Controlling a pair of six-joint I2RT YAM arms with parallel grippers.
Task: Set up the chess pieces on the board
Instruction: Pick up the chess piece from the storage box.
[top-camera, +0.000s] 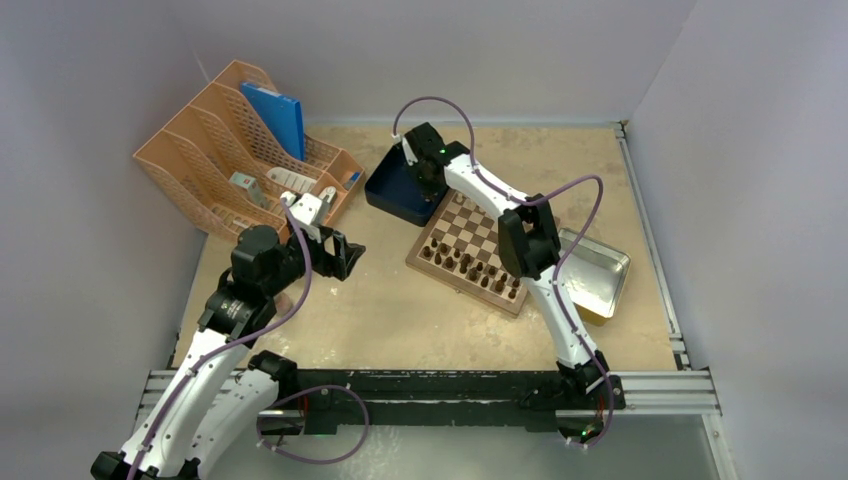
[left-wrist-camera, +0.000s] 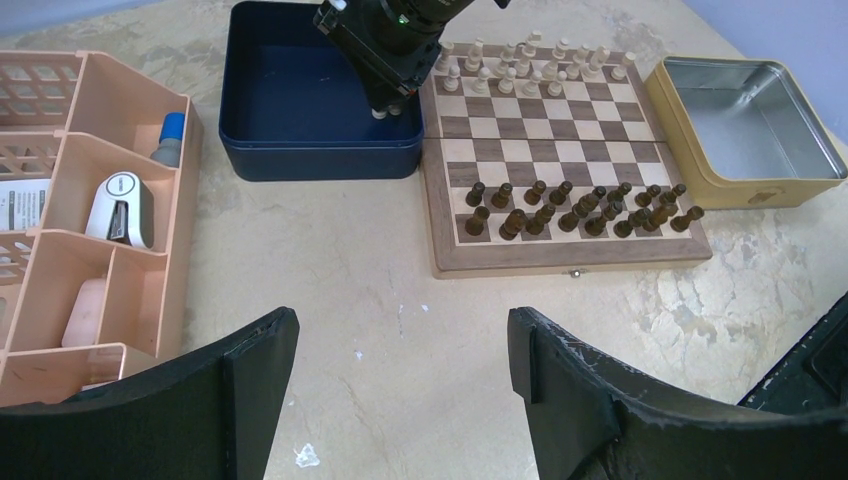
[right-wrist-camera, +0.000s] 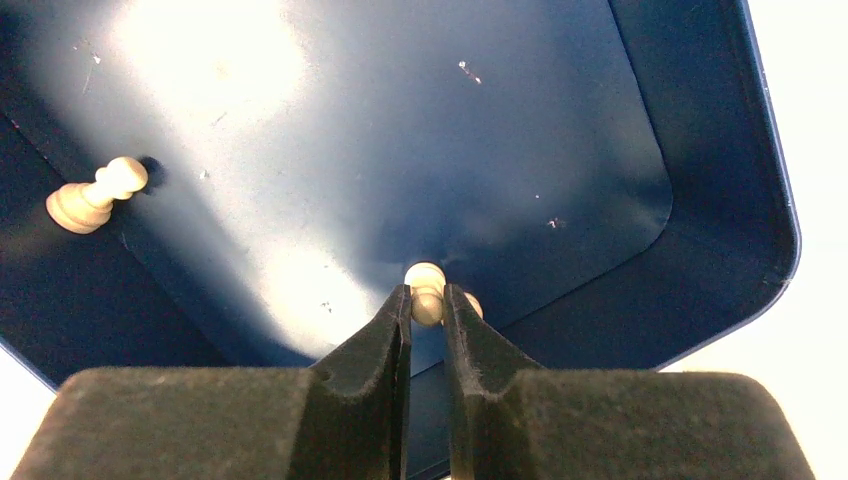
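- Pawn (right-wrist-camera: 427, 292), pale cream, is pinched between the fingers of my right gripper (right-wrist-camera: 427, 305). Those jaws are clenched on it, and its base pokes out past the tips.
- I hold it inside the dark blue tray (right-wrist-camera: 640, 160), which lies just beside the chessboard (left-wrist-camera: 545, 150), at the end where the cream pieces stand.
- One more cream pawn (right-wrist-camera: 95, 195) lies on its side in that tray, well apart from my grip.
- The other cream pieces (left-wrist-camera: 520, 68) stand along two rows at one edge of the board, and the dark brown pieces (left-wrist-camera: 580, 208) fill two rows at the opposite edge.
- A shiny metal tray (left-wrist-camera: 745, 130) sits just beside the board, on the side opposite the blue tray.
- My left gripper (left-wrist-camera: 400, 335) hangs over the table (left-wrist-camera: 330, 260) off the board's dark-piece edge, jaws spread wide and holding nothing.
- A peach desk organiser (left-wrist-camera: 110, 290) stands beyond the blue tray from the board.
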